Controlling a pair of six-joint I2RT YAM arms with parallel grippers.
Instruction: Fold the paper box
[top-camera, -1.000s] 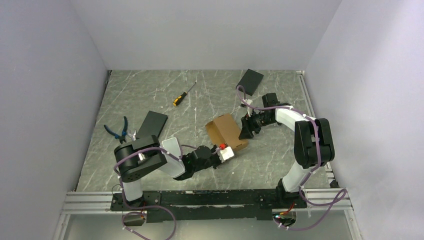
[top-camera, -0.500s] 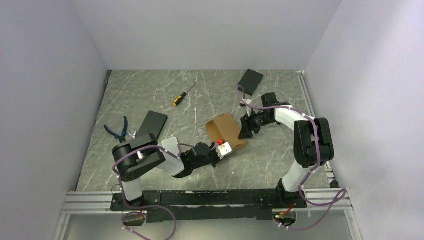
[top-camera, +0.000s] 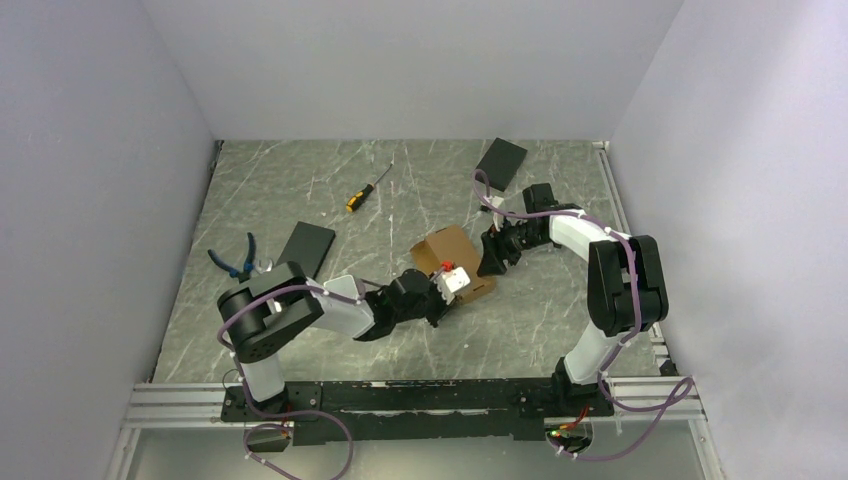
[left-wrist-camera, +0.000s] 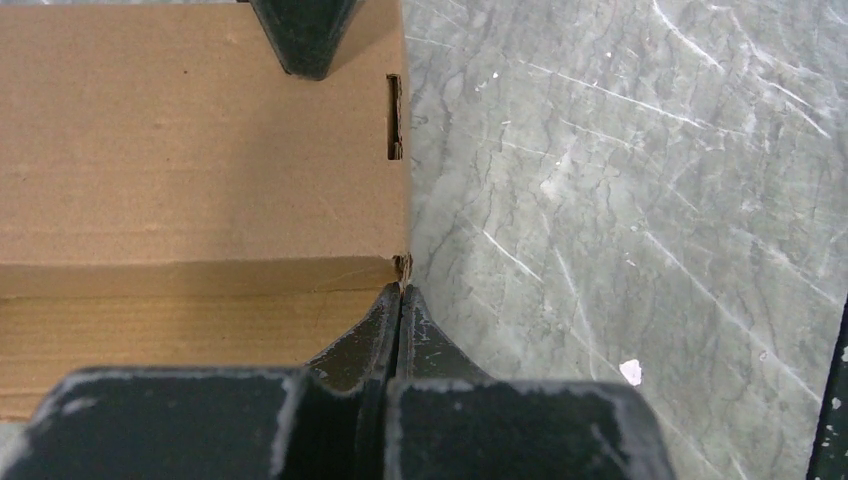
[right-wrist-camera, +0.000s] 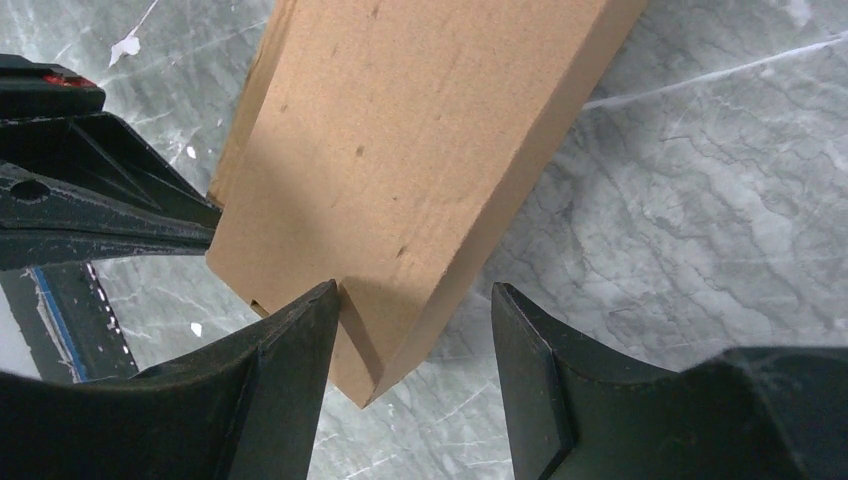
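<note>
Grey marbled table fills the floor of a pale-walled booth, and the paper box lies on it a little right of the middle, about halfway between the far and near edges. It is plain tan cardboard, partly folded up, with one flap raised on the side toward the left edge.

From the left wrist camera, the left gripper has its two fingers pressed together with nothing between them. Their tips touch a frayed corner of the box, just below a narrow slot cut in the top panel.

The right gripper comes in from the side facing the right edge, its fingers spread apart and straddling an end corner of the box. One finger touches the cardboard; the other stands just clear of it, with bare table showing in the gap.

A screwdriver with a yellow handle lies toward the far edge. One black slab sits near the far right corner. A second black slab and blue-handled pliers lie close together toward the left edge.
</note>
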